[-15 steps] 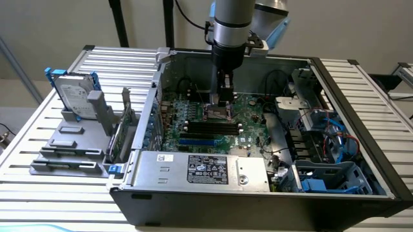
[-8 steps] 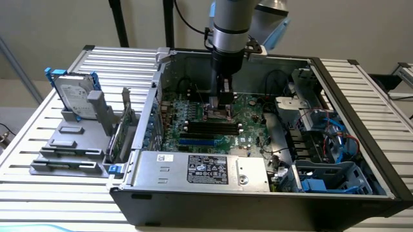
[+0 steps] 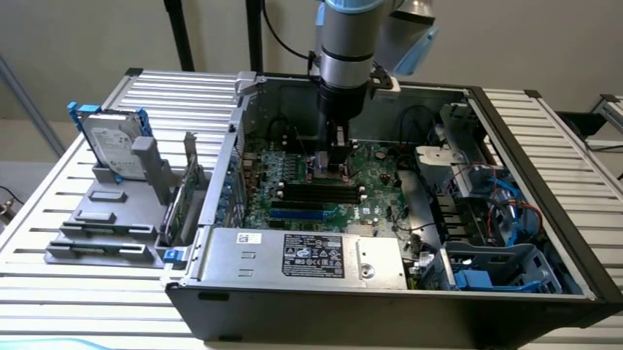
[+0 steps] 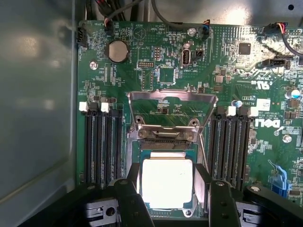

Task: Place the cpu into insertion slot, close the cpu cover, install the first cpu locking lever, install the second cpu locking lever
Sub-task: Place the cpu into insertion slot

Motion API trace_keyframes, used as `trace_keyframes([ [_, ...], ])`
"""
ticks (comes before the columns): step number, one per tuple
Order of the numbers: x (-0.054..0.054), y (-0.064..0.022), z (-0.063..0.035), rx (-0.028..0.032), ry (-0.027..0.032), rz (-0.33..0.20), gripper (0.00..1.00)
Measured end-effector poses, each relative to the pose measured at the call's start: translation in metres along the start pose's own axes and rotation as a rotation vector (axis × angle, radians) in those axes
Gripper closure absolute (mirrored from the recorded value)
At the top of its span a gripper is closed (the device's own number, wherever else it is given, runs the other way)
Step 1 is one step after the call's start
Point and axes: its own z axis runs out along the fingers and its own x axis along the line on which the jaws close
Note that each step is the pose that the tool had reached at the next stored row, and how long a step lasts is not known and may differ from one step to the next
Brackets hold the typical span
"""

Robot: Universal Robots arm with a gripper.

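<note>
Gripper spread wide astride silver-faced cpu, seemingly seated.

The exterior view looks down at a slant, from well off, into the open case on the bench. The wrist view looks straight down past the fingers, close to the board. Both views share the board under the fingers.

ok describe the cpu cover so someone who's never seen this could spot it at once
Inside the open computer case, find the green motherboard and the two banks of long black memory slots. Between those banks, beside the bright square cpu, is the cpu cover. It is the one thin silver frame with a cut-out middle, swung open so green board shows through it.
</note>
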Motion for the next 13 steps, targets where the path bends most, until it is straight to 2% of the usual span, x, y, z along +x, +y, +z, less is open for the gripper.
trace_keyframes([
  [4, 0.000, 0.0000, 0.0071, 0.0026, 0.0000, 0.000, 0.46],
  [9, 0.001, 0.0001, 0.0138, 0.0146, 0.0002, 0.001, 0.46],
  [13, 0.001, 0.0016, 0.0162, 0.0180, 0.0000, 0.004, 0.46],
])
